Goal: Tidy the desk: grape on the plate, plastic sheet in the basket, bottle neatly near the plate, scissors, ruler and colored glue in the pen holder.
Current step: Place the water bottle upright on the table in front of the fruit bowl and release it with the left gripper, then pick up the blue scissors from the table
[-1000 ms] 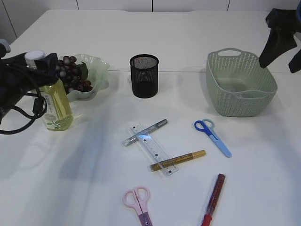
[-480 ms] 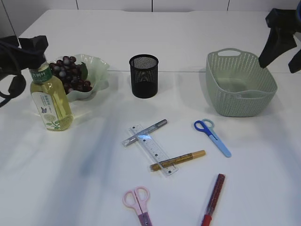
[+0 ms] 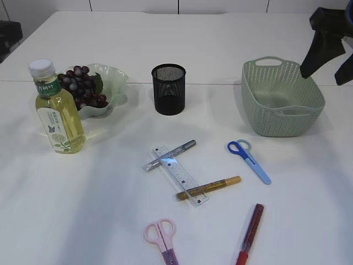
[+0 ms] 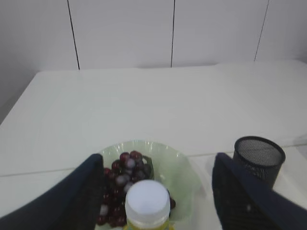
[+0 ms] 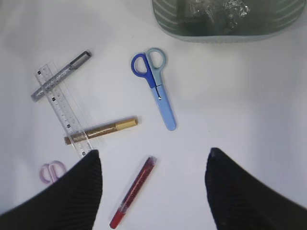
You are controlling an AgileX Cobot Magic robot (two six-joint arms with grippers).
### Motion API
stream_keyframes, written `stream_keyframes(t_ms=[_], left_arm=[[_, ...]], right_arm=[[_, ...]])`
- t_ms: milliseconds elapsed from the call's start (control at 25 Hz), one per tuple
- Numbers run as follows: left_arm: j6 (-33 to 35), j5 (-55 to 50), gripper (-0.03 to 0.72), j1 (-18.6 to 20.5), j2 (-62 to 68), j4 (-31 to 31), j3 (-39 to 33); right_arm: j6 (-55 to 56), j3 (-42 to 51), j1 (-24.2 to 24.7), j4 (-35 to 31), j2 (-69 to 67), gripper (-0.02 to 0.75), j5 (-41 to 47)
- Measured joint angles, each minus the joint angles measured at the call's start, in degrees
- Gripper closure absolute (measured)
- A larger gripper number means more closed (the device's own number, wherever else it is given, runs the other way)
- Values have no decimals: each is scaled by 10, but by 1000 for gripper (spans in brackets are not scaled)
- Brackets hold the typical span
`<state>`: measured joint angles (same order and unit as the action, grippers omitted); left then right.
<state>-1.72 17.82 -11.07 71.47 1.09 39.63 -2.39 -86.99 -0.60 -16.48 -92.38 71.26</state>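
Observation:
The bottle (image 3: pixel 58 113) of yellow liquid stands upright beside the green plate (image 3: pixel 116 83), which holds the grape (image 3: pixel 83 87) bunch. My left gripper (image 4: pixel 158 194) hovers open up and to the left of the bottle, touching nothing. High over the basket's right side, my right gripper (image 3: pixel 330 69) is open and empty. Crinkled plastic sheet (image 5: pixel 216 7) lies inside the basket (image 3: pixel 281 99). On the table lie blue scissors (image 3: pixel 249 160), pink scissors (image 3: pixel 162 237), a clear ruler (image 3: pixel 181 175) and silver (image 3: pixel 171 155), gold (image 3: pixel 209 187) and red (image 3: pixel 251 226) glue pens. The black mesh pen holder (image 3: pixel 169 88) stands at mid-back.
The silver and gold glue pens lie across the ruler. The pink scissors and the red pen sit close to the table's front edge. A table seam runs behind the plate and the pen holder.
My left gripper has let go of the bottle and drawn back up and to the left. The bottle now stands free by the plate. The right arm has barely moved.

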Motion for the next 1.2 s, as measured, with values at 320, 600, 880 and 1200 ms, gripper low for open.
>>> stream_keyframes(t_ms=[320,600,880,1200], left_arm=[[1,-353,225,0,-124,54,28],[-34,-572,228,0,-207,94,73],[-67,-769,229,0,-229,82,88],[-68,-835,231,0,-229,82,88]], right_arm=[[-1,0,0,18,0,214,0],[-1,0,0,24,0,248,0],[7,0,-78,38,0,269,0],[40,0,-218,50,0,269,0]])
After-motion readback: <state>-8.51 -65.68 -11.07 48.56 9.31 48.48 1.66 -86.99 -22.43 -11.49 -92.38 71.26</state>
